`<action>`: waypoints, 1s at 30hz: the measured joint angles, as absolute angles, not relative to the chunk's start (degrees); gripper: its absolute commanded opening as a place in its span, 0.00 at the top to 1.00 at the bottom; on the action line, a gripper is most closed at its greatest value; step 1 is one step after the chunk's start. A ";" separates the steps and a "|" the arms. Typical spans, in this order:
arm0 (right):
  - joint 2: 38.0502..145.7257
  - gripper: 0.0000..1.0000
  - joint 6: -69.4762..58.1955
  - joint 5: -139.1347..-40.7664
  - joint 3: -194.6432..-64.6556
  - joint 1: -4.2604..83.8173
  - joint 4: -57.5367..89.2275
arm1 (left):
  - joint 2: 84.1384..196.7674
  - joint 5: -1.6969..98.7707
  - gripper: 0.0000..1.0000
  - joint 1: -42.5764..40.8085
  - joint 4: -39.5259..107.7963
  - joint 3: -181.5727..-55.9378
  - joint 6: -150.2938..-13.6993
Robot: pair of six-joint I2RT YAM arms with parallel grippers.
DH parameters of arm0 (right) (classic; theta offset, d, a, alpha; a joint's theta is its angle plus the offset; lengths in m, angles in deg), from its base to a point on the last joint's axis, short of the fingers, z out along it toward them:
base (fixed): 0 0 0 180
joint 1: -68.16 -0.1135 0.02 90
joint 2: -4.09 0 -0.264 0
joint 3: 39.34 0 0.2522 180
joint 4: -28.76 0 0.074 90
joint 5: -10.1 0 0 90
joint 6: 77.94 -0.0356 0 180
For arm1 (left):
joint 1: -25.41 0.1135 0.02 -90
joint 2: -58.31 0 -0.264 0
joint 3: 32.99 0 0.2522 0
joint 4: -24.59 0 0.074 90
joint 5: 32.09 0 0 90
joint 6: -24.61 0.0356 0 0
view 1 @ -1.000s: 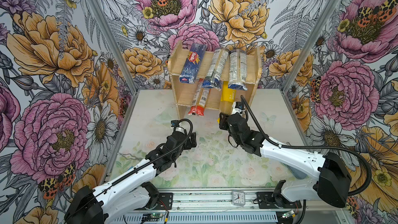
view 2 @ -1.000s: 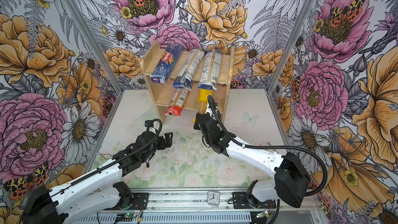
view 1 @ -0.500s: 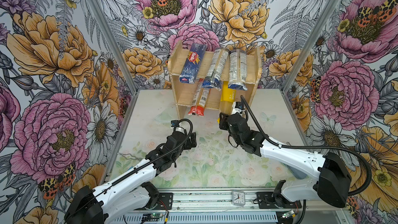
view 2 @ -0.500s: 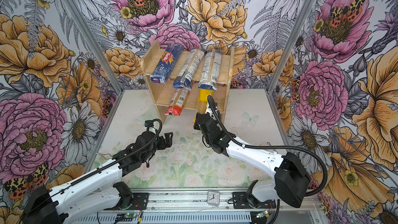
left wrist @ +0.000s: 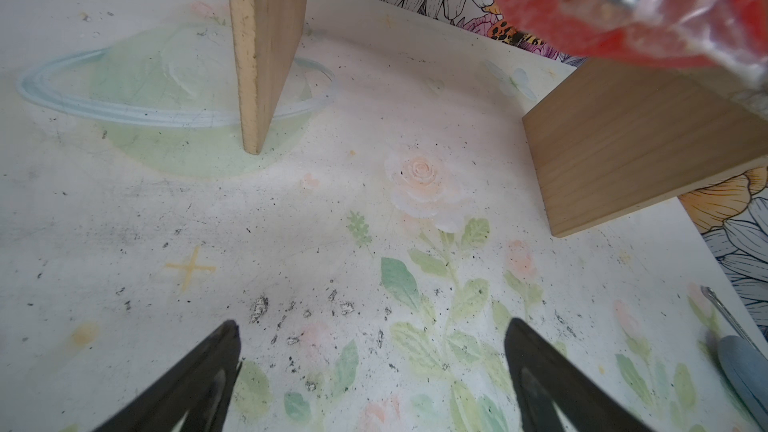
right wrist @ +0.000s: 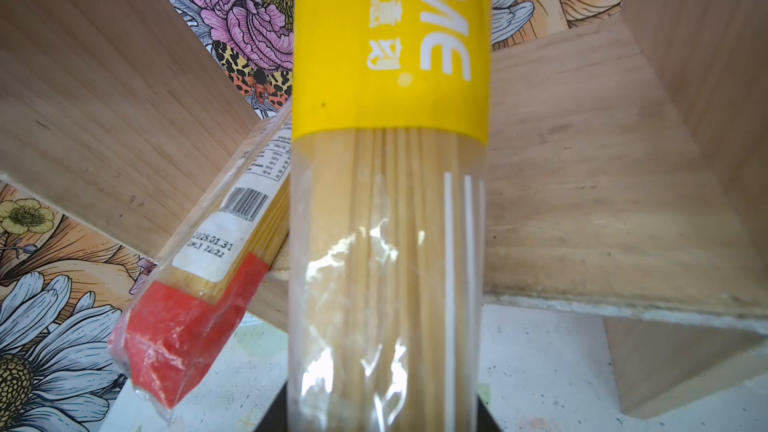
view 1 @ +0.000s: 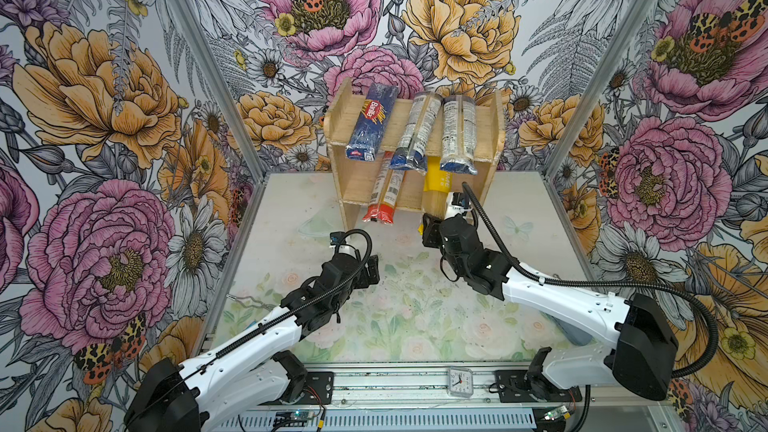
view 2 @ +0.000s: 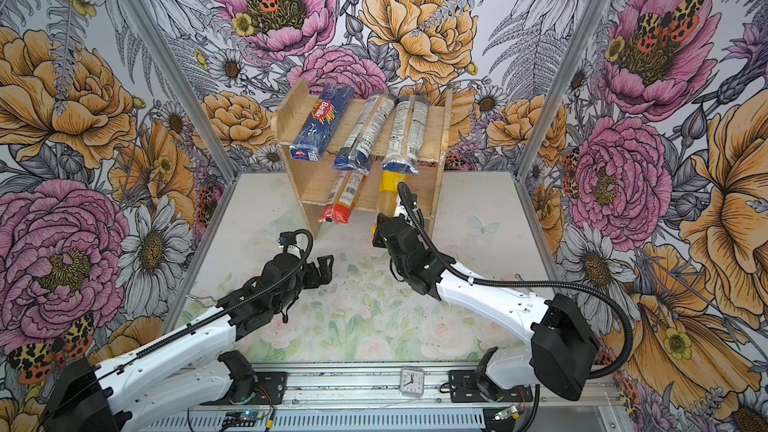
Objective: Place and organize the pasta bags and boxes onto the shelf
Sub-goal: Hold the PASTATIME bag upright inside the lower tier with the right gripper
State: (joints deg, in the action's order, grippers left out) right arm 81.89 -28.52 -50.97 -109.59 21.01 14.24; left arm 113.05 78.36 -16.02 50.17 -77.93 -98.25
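Right gripper clamped on the near end of the yellow pack, which lies on the shelf's lower tier beside the red-ended pack, with the Barilla box and two blue-ended clear packs on the top tier, while the left gripper is wide open and empty over the worktop.

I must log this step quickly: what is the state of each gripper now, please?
Left gripper: open, holding nothing.
Right gripper: closed on the yellow spaghetti pack.
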 measured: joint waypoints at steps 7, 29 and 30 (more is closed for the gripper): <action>81.91 0.66 -27.45 -50.49 -110.37 21.01 14.85 | 113.05 78.36 0.01 -16.02 50.17 -77.93 -98.25; 83.61 0.66 -27.27 -49.48 -110.37 21.18 14.87 | 112.29 78.38 0.01 -16.02 50.56 -77.93 -98.25; 83.61 0.66 -27.27 -49.46 -110.37 21.18 14.87 | 112.29 78.38 0.01 -16.02 50.56 -77.93 -98.25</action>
State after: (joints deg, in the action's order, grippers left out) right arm 83.61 -27.27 -49.46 -110.37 21.18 14.87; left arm 112.29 78.38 -16.02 50.56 -77.93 -98.25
